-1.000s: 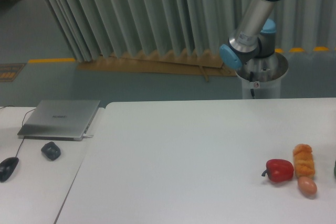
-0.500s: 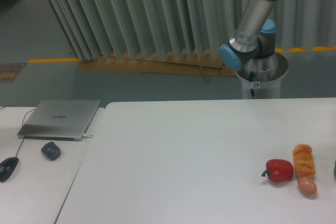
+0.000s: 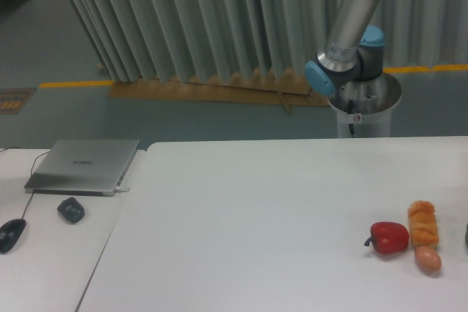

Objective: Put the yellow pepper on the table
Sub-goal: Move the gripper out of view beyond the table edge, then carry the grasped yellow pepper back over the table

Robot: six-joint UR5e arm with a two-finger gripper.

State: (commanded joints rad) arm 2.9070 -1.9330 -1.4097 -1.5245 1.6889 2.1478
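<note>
1. Surface (image 3: 256, 210): white, rounded corners.
2. Red pepper (image 3: 389, 237), bread roll (image 3: 423, 224) and egg (image 3: 428, 259): clustered near its right edge.
3. Arm (image 3: 349, 27): behind the far edge.
4. Pincer and yellow pepper: out of view, state unknown.
5. Laptop (image 3: 82, 166): on left desk.

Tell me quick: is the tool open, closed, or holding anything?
Tool: cannot be told, it is out of frame; only the arm above its base shows. No yellow pepper is in view either.
</note>
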